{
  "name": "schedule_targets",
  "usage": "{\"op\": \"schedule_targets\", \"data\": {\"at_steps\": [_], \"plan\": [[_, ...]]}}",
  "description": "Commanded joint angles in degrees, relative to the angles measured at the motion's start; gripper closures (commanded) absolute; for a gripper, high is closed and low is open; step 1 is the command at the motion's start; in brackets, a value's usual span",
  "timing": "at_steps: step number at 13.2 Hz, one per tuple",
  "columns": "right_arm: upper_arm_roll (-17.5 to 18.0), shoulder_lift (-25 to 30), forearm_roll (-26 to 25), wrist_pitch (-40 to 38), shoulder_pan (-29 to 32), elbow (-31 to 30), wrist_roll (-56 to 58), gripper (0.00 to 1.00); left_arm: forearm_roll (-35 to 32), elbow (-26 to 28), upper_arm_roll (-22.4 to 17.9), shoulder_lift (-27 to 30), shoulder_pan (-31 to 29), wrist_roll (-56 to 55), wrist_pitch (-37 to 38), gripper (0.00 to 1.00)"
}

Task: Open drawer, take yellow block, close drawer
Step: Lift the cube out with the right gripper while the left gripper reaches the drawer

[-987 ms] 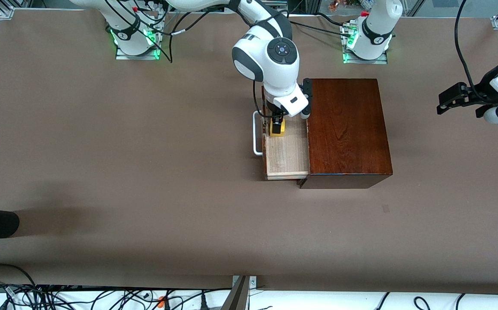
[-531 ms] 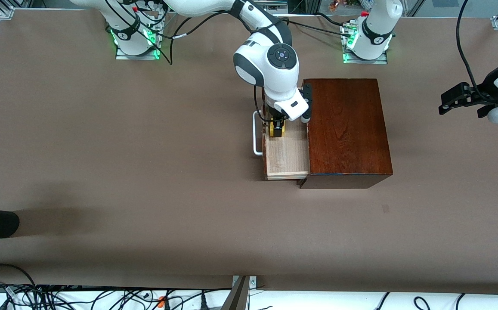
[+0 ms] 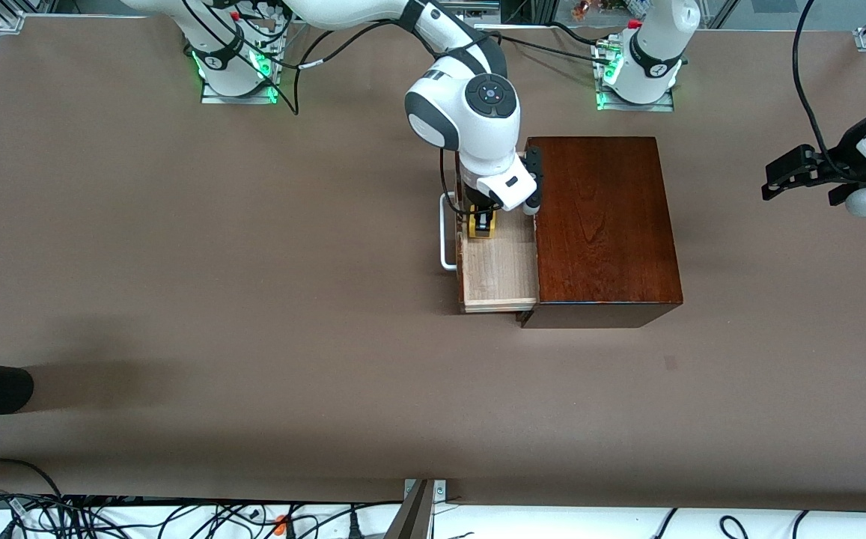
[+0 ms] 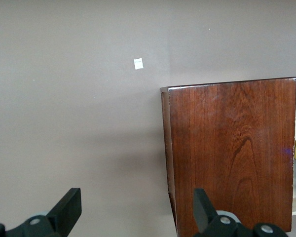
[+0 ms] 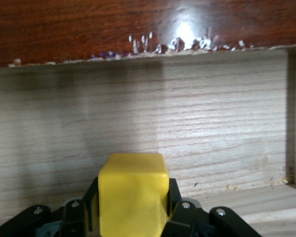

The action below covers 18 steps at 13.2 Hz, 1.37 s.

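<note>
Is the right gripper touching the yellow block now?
Touching. In the right wrist view, the right gripper has its fingers pressed against both sides of the yellow block, over the open drawer.

a brown table point(image 3: 178, 262) carries a small pale mark point(image 3: 671, 362); cables point(image 3: 103, 516) tangle along its near edge.

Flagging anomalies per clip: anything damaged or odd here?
Only the wooden box: its edge above the open drawer looks chipped. Otherwise the right gripper holds the yellow block; the left gripper waits.
</note>
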<state>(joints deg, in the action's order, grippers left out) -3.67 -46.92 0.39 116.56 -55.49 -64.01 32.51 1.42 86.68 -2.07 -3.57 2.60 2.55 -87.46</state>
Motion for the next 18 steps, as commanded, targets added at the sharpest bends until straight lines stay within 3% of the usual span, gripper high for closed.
{"op": "schedule_targets", "data": {"at_steps": [1, 5, 8, 12, 14, 16, 18], "plan": [[0.06, 3.22, -0.22, -4.57, 0.12, 2.30, -0.86, 1.00, 2.09, 1.13, -0.04, 1.20, -0.57, 1.40, -0.51, 0.00], [-0.11, 11.83, -0.04, -8.10, 0.74, 2.75, -10.24, 1.00, 3.23, 0.95, 0.22, 1.11, -1.45, 1.32, -0.87, 0.00], [-0.11, 17.72, 1.44, -12.04, 4.67, 2.75, -12.73, 1.00, 3.32, 1.57, 0.05, 0.76, -2.50, 2.19, -1.57, 0.00], [-0.37, 24.06, 2.77, -24.07, 14.33, 2.67, -12.56, 1.00, 3.32, 1.21, 0.49, 1.02, -2.51, 2.19, -1.22, 0.00], [-2.12, 26.26, 3.03, -29.17, 19.34, 2.40, -11.59, 1.00, 3.32, 1.13, 0.66, 1.11, -2.51, 2.11, -1.13, 0.00], [-2.14, 27.32, 5.30, -31.91, 28.36, 1.36, -6.44, 1.00, 3.32, 1.04, 0.93, 1.11, -1.73, 0.97, -1.13, 0.00], [-2.05, 32.04, 8.65, -28.95, 36.38, -9.92, -5.09, 1.00, 3.32, 0.86, 4.60, 1.02, -1.54, -3.67, -1.39, 0.00]]}}
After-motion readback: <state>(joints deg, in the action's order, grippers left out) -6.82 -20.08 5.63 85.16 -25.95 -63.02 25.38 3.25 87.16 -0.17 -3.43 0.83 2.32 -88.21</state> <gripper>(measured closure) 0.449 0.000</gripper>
